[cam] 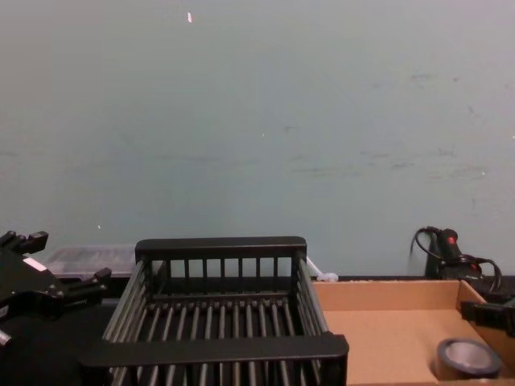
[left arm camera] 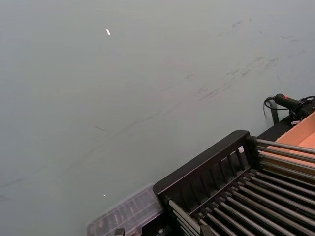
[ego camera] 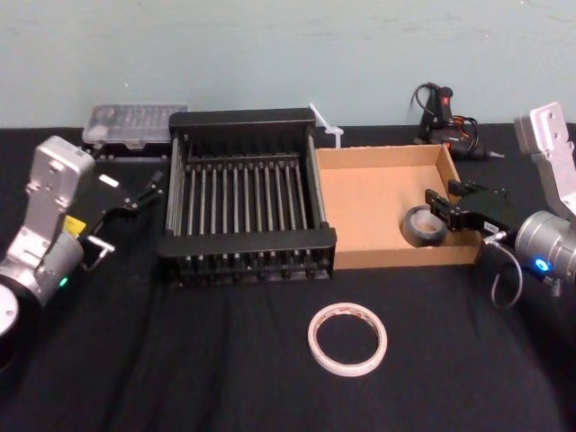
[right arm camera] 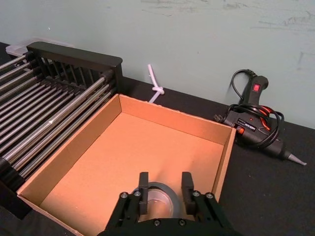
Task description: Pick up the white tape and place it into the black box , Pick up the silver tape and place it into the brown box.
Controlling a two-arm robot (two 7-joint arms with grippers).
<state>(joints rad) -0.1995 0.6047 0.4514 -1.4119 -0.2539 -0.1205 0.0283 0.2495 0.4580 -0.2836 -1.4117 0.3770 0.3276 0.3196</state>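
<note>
The silver tape [ego camera: 423,226], a small dark grey roll, lies flat on the floor of the brown box [ego camera: 373,193], near its right wall. My right gripper [ego camera: 442,211] hangs just over that roll, and in the right wrist view its fingers [right arm camera: 143,181] stand apart to either side of the silver tape [right arm camera: 158,196] without clamping it. The white tape [ego camera: 347,338], a large thin ring, lies on the black cloth in front of the boxes. The black box [ego camera: 247,243] stands left of the brown one. My left gripper [ego camera: 147,191] is parked left of the black box, open and holding nothing.
A clear plastic case [ego camera: 135,121] sits left of the black box at the back. A black glue gun [ego camera: 445,117] with its cord lies behind the brown box. A white tie [ego camera: 326,126] lies between them, by the wall.
</note>
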